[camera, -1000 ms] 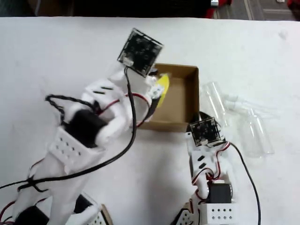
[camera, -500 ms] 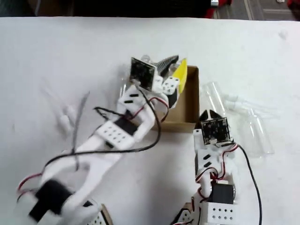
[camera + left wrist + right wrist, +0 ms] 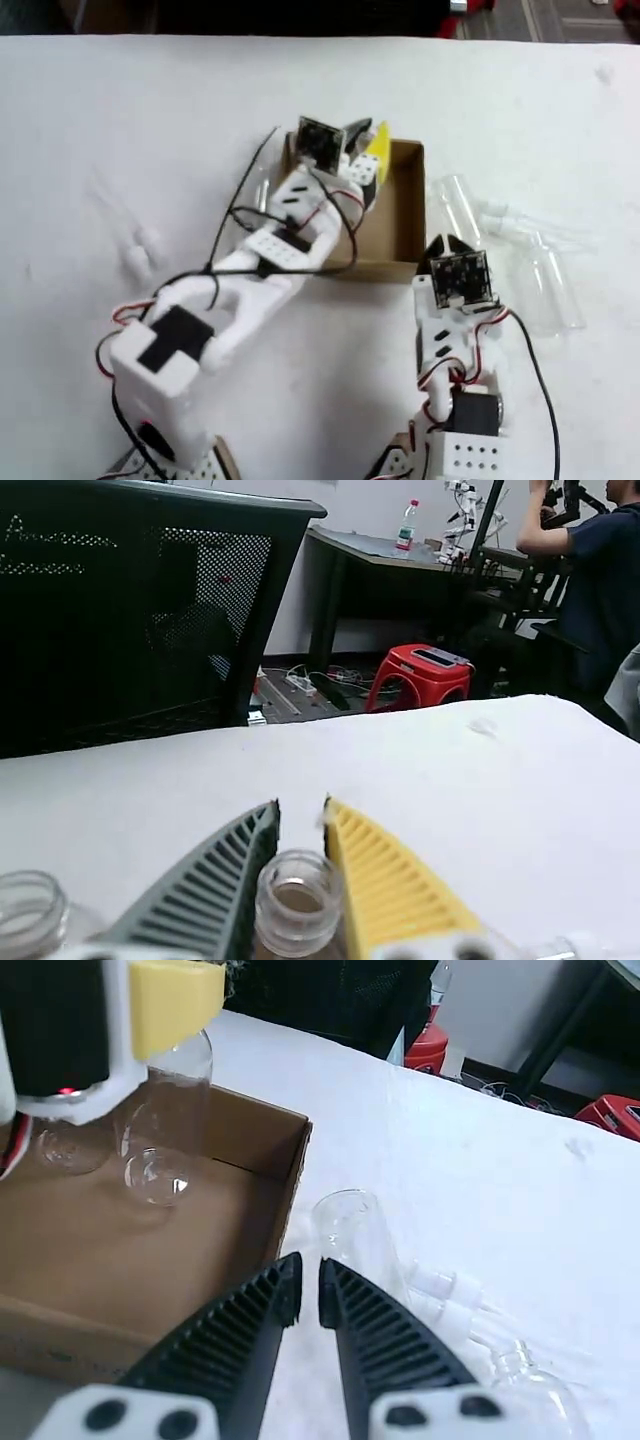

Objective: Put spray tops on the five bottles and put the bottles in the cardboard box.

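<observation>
A white table [image 3: 150,120] is spread across nearly the whole high view, with its far edge running along the top of the frame. The left arm [image 3: 250,290] is stretched from the lower left corner up to the middle. The right arm [image 3: 455,360] is set in the lower right.

The cardboard box [image 3: 400,215] is placed just above the middle of the frame, open side up. Its brown floor is shown at the right end, while its left end is covered by the left arm. The left gripper [image 3: 302,812] is held over the far left part of the box. Its grey and yellow fingers are closed against the neck of a clear bottle [image 3: 295,905], which is held upright inside the box walls with its mouth uncapped. Whether its base touches the floor cannot be told. A second bottle [image 3: 28,910], also uncapped, is seen just beside it; whether it stands inside the box cannot be told.

To the right of the box a third bottle [image 3: 458,215] and a fourth bottle [image 3: 548,285] are laid on the table, with white spray tops [image 3: 497,215] between them.

The right gripper [image 3: 309,1265] is set just outside the near right corner of the box. Its black fingers are drawn almost together, with a thin slit between them and nothing held.

White tabletop is spread wide to the left of the box and between the box and the far edge. At the right, the strip between the box wall and the lying bottles is narrow and its near end is taken up by the right gripper.
</observation>
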Controlling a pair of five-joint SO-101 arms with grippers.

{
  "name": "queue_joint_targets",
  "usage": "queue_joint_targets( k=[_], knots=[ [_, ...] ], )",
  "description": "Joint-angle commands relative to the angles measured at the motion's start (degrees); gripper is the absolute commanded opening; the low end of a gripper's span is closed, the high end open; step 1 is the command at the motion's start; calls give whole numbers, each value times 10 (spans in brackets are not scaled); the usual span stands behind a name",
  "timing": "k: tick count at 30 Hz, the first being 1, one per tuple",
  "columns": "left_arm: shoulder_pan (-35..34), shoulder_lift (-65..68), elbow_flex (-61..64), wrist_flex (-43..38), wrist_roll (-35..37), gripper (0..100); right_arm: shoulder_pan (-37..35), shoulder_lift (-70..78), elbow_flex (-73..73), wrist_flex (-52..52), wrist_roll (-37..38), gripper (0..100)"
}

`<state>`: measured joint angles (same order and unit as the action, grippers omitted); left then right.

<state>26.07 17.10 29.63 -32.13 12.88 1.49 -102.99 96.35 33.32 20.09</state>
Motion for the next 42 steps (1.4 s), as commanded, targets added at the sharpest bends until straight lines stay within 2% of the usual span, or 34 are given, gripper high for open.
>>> queue_joint_targets(
  k=[1,9,21,26,28,34,42],
  knots=[
    [-13,20,-64,-16,-4,24,3,-2,4,-16,-5,18],
    [-29,92,-134,-14,-4,24,2,-2,4,-16,-4,18],
    [-28,52,-135,80,1,24,2,-2,4,-16,-4,19],
    [-28,44,-135,86,1,25,1,-2,4,-16,-4,20],
    [-28,44,-134,87,1,48,1,-2,4,-15,-4,21],
    [-23,44,-134,87,2,212,-14,-2,4,-12,-2,21],
    [-25,15,-136,87,2,214,-15,-2,4,-12,-2,21]
  ],
)
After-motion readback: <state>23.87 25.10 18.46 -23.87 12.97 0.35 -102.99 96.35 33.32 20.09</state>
